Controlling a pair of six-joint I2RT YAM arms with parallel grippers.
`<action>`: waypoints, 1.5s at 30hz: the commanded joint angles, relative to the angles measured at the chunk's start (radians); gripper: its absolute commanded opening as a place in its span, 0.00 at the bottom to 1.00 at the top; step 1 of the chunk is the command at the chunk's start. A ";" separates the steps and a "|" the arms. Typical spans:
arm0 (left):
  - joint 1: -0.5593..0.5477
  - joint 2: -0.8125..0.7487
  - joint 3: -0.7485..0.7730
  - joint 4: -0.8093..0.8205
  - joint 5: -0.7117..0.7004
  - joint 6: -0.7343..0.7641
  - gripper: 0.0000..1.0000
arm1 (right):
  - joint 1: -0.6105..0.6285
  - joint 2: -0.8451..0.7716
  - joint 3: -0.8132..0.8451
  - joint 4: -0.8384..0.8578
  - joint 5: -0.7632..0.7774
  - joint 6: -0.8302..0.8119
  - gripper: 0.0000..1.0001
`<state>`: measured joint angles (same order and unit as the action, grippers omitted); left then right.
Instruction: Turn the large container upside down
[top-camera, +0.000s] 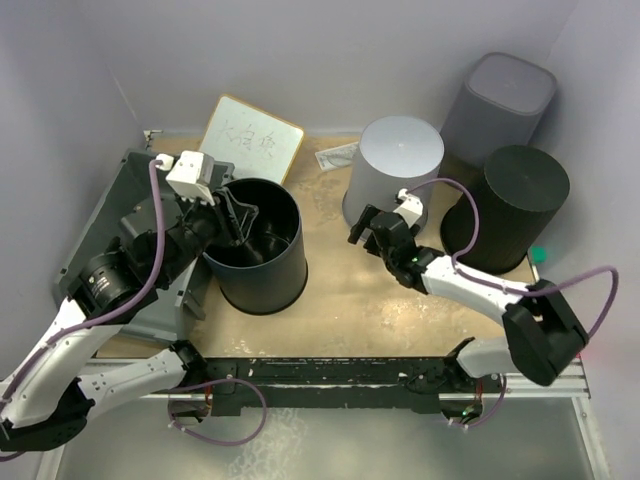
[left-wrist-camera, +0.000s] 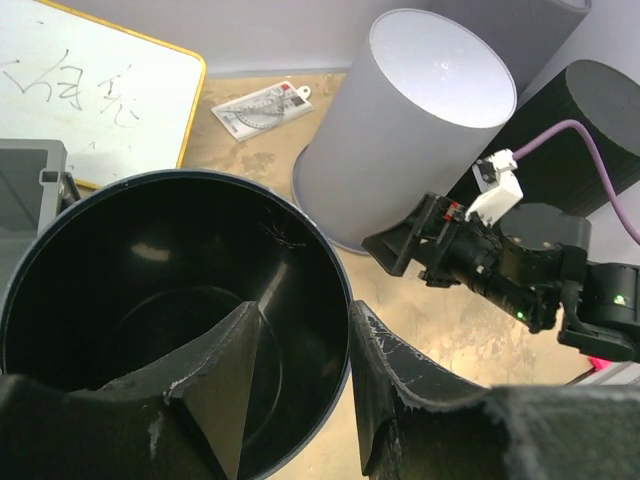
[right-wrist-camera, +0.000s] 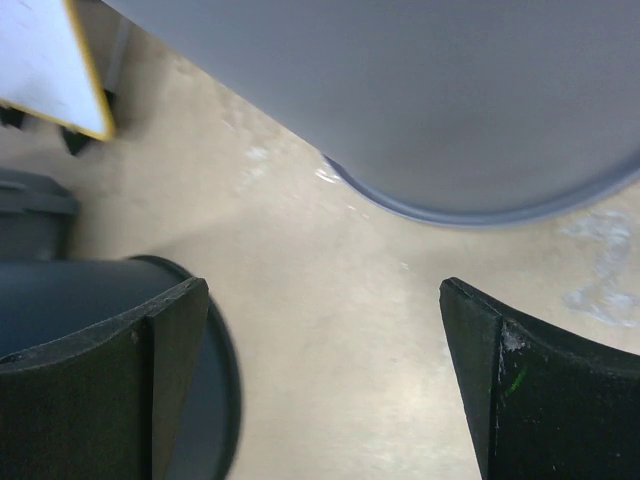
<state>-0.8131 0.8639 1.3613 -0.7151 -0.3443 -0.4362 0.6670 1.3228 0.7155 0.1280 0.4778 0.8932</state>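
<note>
Left gripper (top-camera: 236, 215) hovers above opening of black bucket (top-camera: 262, 272). Right gripper (top-camera: 362, 226) gapes wide, holding nothing, just beside upturned grey bucket (top-camera: 398, 165). We see large container (top-camera: 110, 200) standing upright at table's 9 o'clock, partly behind left arm

I count 2 round black plastic buckets (top-camera: 262, 285) (top-camera: 510, 205), 1 round grey bucket (top-camera: 395, 165), 1 dark-grey square bin (top-camera: 500, 95), 1 wide grey rectangular tub (top-camera: 118, 185), 1 whiteboard (top-camera: 252, 138).
</note>
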 joint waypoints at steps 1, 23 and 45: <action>0.000 0.012 0.029 0.015 0.018 -0.021 0.39 | -0.029 0.118 0.140 0.094 0.083 -0.160 1.00; -0.001 0.093 0.069 -0.169 0.049 -0.036 0.42 | -0.127 0.069 0.108 -0.040 -0.241 -0.263 1.00; -0.228 0.382 0.015 -0.036 -0.209 -0.116 0.55 | -0.127 -0.618 0.005 -0.537 -0.093 -0.248 1.00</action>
<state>-1.0389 1.2167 1.4006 -0.8017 -0.4953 -0.5243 0.5392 0.7254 0.6952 -0.3008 0.3477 0.6430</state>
